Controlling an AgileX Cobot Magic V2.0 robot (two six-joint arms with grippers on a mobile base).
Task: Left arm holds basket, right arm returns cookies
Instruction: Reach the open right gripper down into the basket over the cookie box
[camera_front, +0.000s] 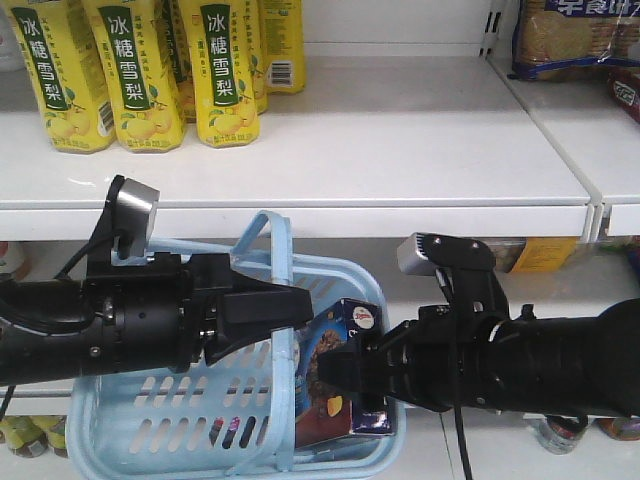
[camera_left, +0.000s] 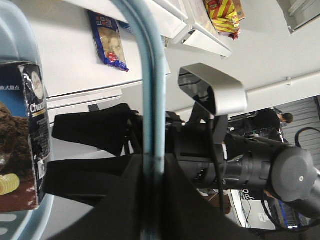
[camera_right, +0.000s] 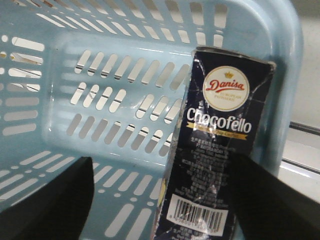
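Front view gave us one wide white shelf (camera_front: 400, 150) across the top, and under it one light blue basket (camera_front: 150, 420) in front of the lower shelf. Two black arms crossed the picture, the left arm (camera_front: 100, 320) from the left edge and the right arm (camera_front: 540, 365) from the right edge. Between them they hid much of the basket and the lower shelf.

The left gripper (camera_front: 275, 312) was clamped on the basket's raised handle (camera_front: 285, 250), and the left wrist view showed that blue bar running straight between the jaws. The right gripper (camera_front: 335, 372) was spread wide. In its wrist view a black finger (camera_right: 45, 200) showed on each side of the cookie box (camera_right: 220, 150), with a big gap on one side. Whether the other finger touched the box, I couldn't tell.

At least four yellow cartons (camera_front: 225, 70) stood at the shelf's left end. One cookie box stood upright inside the basket, against its right end wall. One biscuit pack (camera_front: 570, 40) lay on the next shelf, top right.
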